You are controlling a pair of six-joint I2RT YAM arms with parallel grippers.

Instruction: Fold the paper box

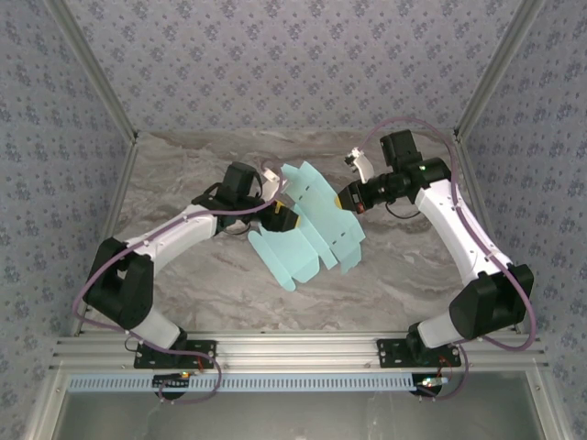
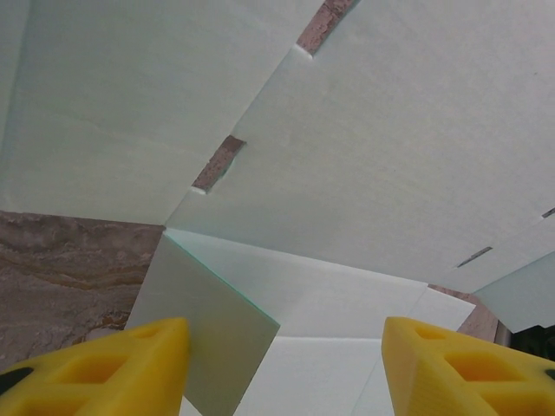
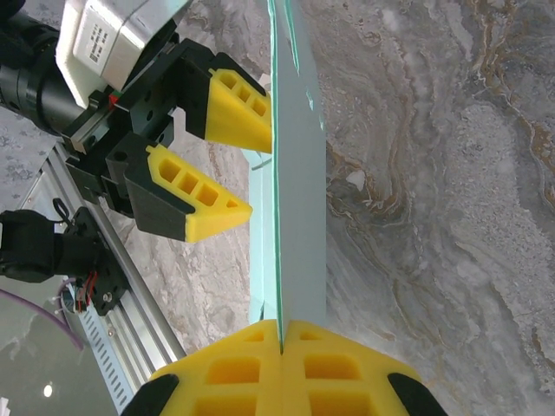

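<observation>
The paper box (image 1: 312,225) is a flat pale turquoise die-cut sheet with rounded flaps, held tilted above the marble table in the middle. My right gripper (image 1: 354,196) is shut on the sheet's right edge; in the right wrist view its yellow fingers (image 3: 260,364) pinch the paper box (image 3: 299,217) edge-on. My left gripper (image 1: 281,216) stands open at the sheet's left side. Its yellow fingers (image 2: 130,368) are wide apart with a folded flap of the paper box (image 2: 347,173) between them. From the right wrist view, the left gripper (image 3: 258,165) sits beside the sheet's face.
The marble table (image 1: 211,284) stretches on all sides of the sheet. A tiny white tag (image 3: 354,179) lies on the table beside the sheet. Patterned walls stand at the left, back and right, and an aluminium rail (image 1: 293,353) runs along the near edge.
</observation>
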